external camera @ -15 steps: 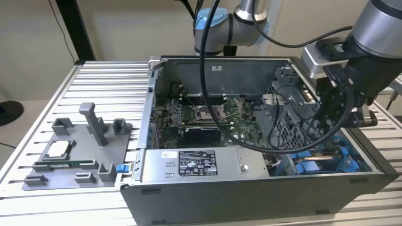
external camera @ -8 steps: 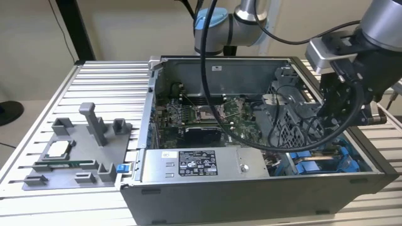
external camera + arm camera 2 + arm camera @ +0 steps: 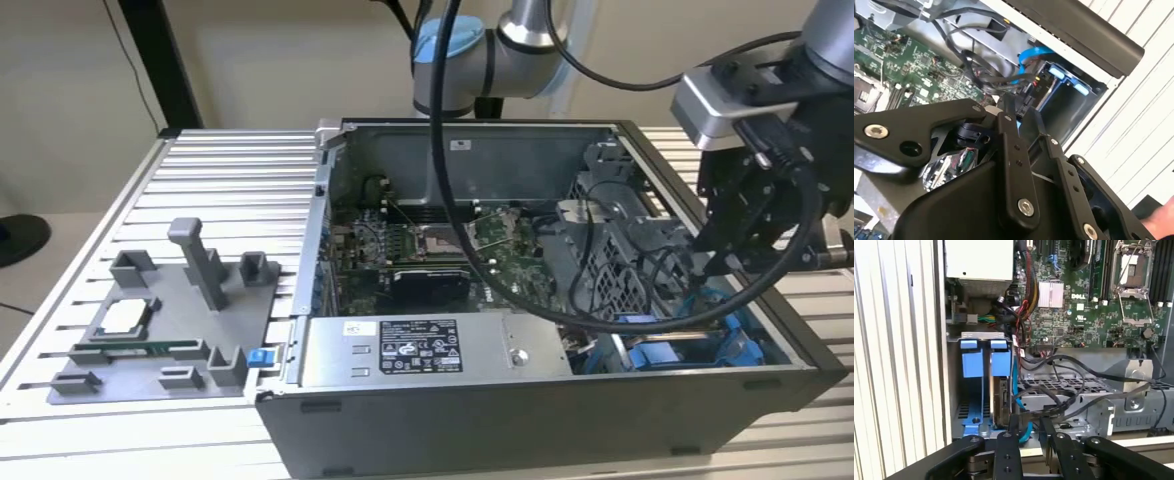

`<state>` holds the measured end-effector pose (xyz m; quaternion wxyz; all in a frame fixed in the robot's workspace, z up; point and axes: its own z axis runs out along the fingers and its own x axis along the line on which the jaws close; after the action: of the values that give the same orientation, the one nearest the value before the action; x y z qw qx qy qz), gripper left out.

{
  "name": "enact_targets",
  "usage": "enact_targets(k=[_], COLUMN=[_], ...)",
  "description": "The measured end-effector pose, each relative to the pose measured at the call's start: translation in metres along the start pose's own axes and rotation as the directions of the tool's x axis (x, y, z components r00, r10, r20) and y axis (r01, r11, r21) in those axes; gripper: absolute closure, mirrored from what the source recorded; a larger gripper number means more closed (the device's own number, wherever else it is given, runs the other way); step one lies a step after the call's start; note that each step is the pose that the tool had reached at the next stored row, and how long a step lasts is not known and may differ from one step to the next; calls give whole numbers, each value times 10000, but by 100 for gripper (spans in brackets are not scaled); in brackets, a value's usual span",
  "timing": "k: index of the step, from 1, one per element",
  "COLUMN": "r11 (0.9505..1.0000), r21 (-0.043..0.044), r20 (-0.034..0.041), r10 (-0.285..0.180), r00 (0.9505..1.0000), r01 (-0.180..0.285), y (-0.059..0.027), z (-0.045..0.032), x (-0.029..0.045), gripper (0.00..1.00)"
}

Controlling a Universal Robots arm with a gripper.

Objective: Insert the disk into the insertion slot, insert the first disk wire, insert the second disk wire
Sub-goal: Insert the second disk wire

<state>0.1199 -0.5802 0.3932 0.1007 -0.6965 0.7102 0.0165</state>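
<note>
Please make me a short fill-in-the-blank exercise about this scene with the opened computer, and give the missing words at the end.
1. The plastic rails of the insertion slot are ___ in colour.
2. The hand hangs over the end of the open computer case at the exterior view's ___.
3. The large circuit board inside the case is ___ in colour.

Missing words: blue; right; green.

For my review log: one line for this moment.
gripper: over insertion slot | disk: appears seated in slot | blue cable: beside disk
</note>
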Motion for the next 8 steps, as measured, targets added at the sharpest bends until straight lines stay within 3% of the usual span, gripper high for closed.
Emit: enact_targets(k=[8], r11=[10000], r21=[1], r20=[-29], r10=[-4], r00=[10000], r01=[4], y=[16], z=[140], x=[24], gripper=[0])
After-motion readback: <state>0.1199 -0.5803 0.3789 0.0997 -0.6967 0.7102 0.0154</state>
